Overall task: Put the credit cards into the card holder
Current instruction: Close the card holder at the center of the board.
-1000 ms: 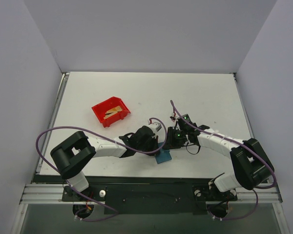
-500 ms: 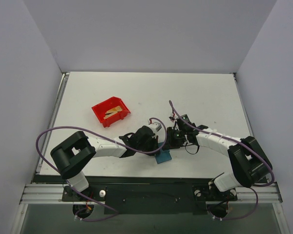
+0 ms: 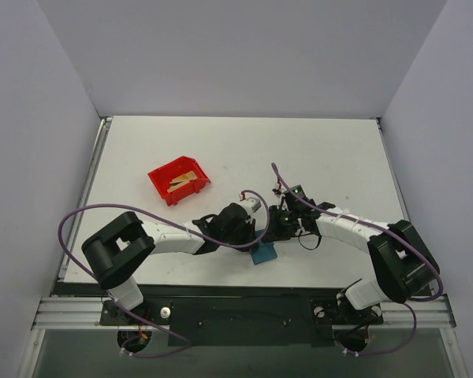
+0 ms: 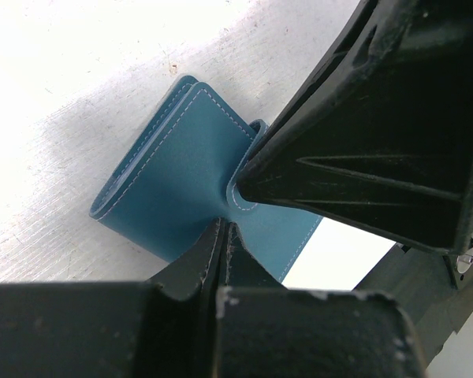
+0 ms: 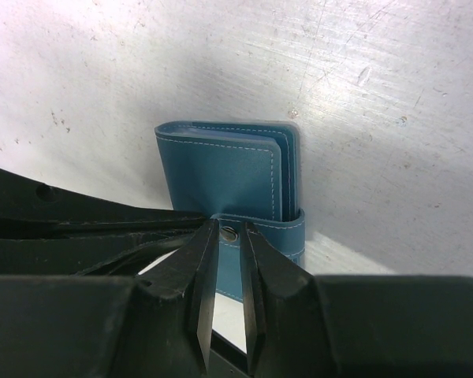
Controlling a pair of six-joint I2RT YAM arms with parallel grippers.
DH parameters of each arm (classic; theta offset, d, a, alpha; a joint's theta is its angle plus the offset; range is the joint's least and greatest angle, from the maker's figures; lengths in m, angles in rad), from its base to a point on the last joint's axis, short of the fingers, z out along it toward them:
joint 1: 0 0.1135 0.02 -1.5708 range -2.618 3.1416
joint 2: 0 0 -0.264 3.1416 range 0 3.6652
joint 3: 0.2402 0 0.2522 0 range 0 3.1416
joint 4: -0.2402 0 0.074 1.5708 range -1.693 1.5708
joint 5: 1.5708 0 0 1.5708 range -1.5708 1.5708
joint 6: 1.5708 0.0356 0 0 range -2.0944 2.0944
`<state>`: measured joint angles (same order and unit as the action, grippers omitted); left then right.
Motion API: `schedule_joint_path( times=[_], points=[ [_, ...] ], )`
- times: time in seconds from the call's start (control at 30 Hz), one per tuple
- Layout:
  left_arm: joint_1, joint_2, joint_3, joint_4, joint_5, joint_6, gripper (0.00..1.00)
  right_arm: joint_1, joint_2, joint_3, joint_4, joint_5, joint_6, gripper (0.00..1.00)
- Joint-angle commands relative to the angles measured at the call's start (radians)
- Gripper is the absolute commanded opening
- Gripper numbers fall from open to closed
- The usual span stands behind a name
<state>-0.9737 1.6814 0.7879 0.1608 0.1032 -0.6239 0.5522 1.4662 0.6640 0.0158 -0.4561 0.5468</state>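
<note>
The teal card holder [image 3: 262,253] lies closed near the table's front edge, between both grippers. In the left wrist view the card holder [image 4: 181,165] has my left gripper [image 4: 223,226] shut, its tips pressed against the cover beside the tab. In the right wrist view the card holder [image 5: 221,169] shows its snap tab wrapped over one edge, and my right gripper [image 5: 230,230] is slightly open over that tab, the metal snap showing between its tips. From above, my left gripper [image 3: 255,236] and right gripper [image 3: 273,233] meet over the holder. Gold-tan credit cards [image 3: 183,182] lie in the red bin.
A red plastic bin [image 3: 164,175] stands on the white table to the back left of the grippers. Purple cables loop off both arms. Grey walls close in the table on three sides, and a black rail runs along the front edge.
My right gripper has barely moved over the card holder's tab. The left arm and the card holder have stayed put.
</note>
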Motion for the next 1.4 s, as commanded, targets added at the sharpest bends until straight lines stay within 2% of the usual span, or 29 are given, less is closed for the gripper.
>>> schedule_joint_path(
  times=[0.0, 0.57, 1.0, 1.37],
  points=[
    [-0.006, 0.024, 0.014, -0.053, -0.002, 0.012, 0.0, 0.012, -0.003, 0.005, -0.004, 0.002, -0.027, 0.14],
    [-0.005, 0.023, 0.014, -0.052, 0.001, 0.013, 0.0, 0.038, 0.002, 0.014, -0.04, 0.011, -0.059, 0.14],
    [-0.006, 0.029, 0.02, -0.053, 0.0, 0.013, 0.0, 0.089, 0.026, 0.046, -0.091, 0.099, -0.085, 0.13],
    [-0.006, 0.026, 0.017, -0.052, 0.0, 0.012, 0.0, 0.112, 0.04, 0.059, -0.131, 0.158, -0.096, 0.03]
  ],
)
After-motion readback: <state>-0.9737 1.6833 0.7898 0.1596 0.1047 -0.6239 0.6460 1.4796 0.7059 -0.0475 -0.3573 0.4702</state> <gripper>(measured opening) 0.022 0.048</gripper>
